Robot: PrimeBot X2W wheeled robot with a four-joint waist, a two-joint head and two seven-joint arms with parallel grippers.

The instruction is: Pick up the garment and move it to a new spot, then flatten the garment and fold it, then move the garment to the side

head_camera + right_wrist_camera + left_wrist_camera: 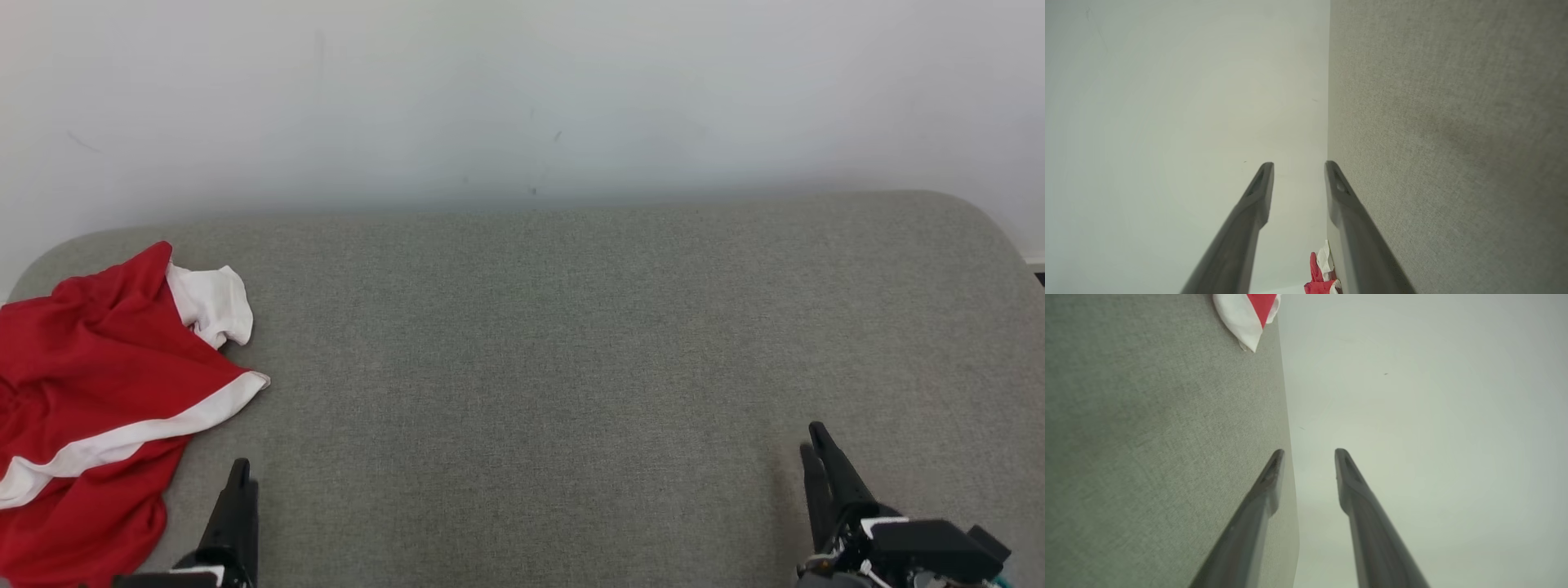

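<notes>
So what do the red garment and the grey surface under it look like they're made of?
The garment looks like a soft, matte cloth, perhaps a jersey knit: red with white bands, it slumps in loose rounded folds. The surface seems covered in a grey woven fabric, matte, with a fine speckled weave; its rounded corners may hint at padding.

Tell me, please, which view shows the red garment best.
The head view: most of the garment lies crumpled at the left of the grey surface. The left wrist view catches a corner at its top edge; the right wrist view, a small sliver at its bottom.
</notes>
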